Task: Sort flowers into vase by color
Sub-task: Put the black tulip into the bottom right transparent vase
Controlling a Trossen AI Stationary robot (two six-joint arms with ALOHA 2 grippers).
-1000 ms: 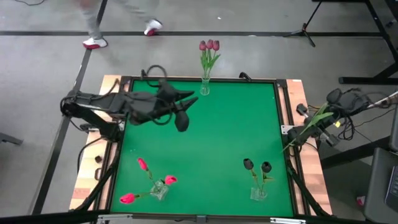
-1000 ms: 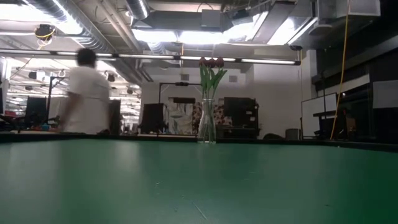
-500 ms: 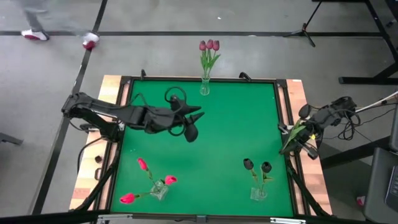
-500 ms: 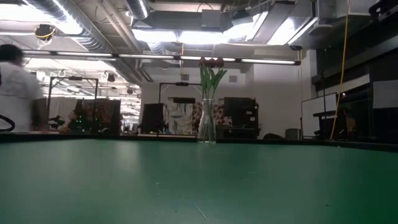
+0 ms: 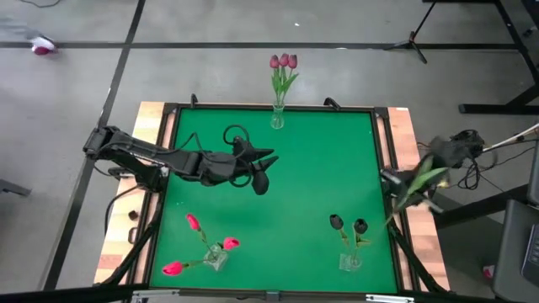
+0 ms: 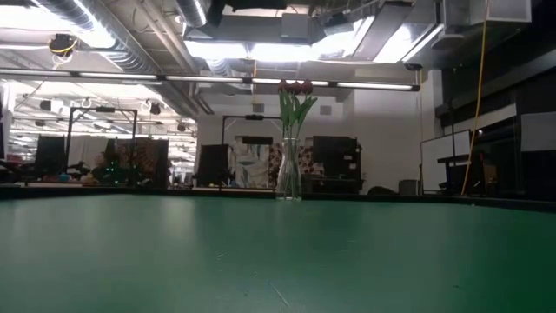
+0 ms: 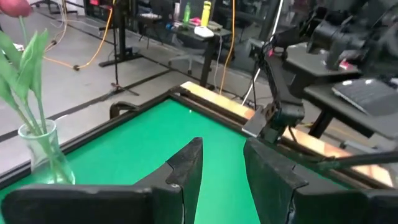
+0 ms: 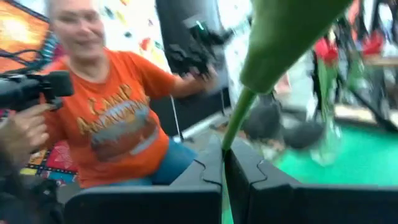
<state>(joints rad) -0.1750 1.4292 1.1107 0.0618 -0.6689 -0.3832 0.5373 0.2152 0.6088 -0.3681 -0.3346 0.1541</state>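
Three glass vases stand on the green table: one with mauve tulips (image 5: pixel 283 62) at the far edge, one with pink-red tulips (image 5: pixel 200 244) near left, one with near-black tulips (image 5: pixel 348 225) near right. My left gripper (image 5: pixel 268 158) hovers open over the table's middle, its fingers apart in the left wrist view (image 7: pixel 221 165). My right gripper (image 5: pixel 414 181) is at the table's right edge, shut on a green flower stem with a broad leaf (image 8: pixel 283 34). That flower's head is out of sight. My right gripper pinches the thin green stem (image 8: pixel 225 155) between its two shut fingers. The stem runs out beyond the fingertips and carries the leaf. In the high view the flower (image 5: pixel 425 175) is lifted clear, slanting across the right table frame.
The wooden table frame (image 5: pixel 404 126) and cables lie beside the right arm. A person in an orange shirt (image 8: pixel 118 124) shows beyond the table in the right wrist view. The far vase (image 6: pixel 288 169) stands alone in the low view. Bare green surface (image 5: pixel 320 168) lies between the vases.
My left gripper has come down over the table's middle, then slowed. My right gripper has shifted along the right edge with the flower, whose leaf has swung and now blurs. A person walking beyond the far edge has gone off to the left.
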